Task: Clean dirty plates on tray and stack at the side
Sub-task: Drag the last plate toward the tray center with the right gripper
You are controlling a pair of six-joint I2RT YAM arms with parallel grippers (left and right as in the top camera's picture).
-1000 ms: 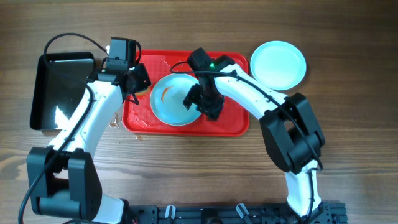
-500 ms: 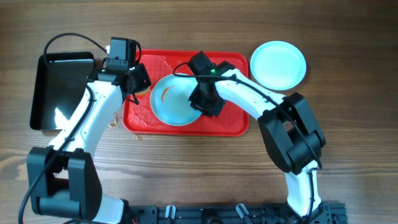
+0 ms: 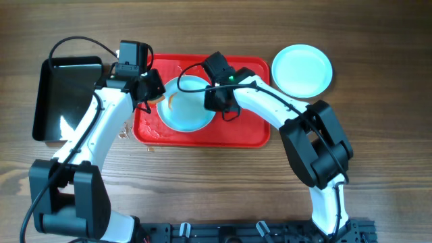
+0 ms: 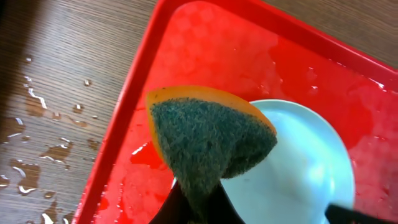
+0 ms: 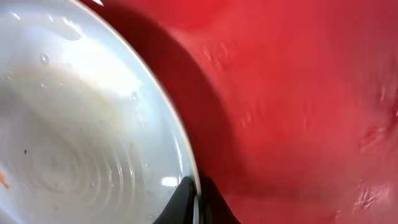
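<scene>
A pale blue plate (image 3: 183, 108) with an orange smear lies on the red tray (image 3: 246, 131), toward its left half. My right gripper (image 3: 217, 102) is shut on that plate's right rim; in the right wrist view the fingertips pinch the rim (image 5: 195, 208) of the plate (image 5: 81, 143) above the tray (image 5: 298, 93). My left gripper (image 3: 152, 91) is shut on an orange sponge with a green scouring face (image 4: 211, 140), held just over the plate's left edge (image 4: 298, 174) and the wet tray (image 4: 205, 56). A second plate (image 3: 302, 69) sits on the table at the tray's upper right.
A black rectangular pan (image 3: 64, 98) stands left of the tray. Water drops (image 4: 37, 155) lie on the wooden table beside the tray's left rim. The right arm reaches across the tray's right half.
My right gripper has shut on the plate's rim and moved toward the tray's upper rim, dragging the plate toward the sponge. The left arm has stayed put.
</scene>
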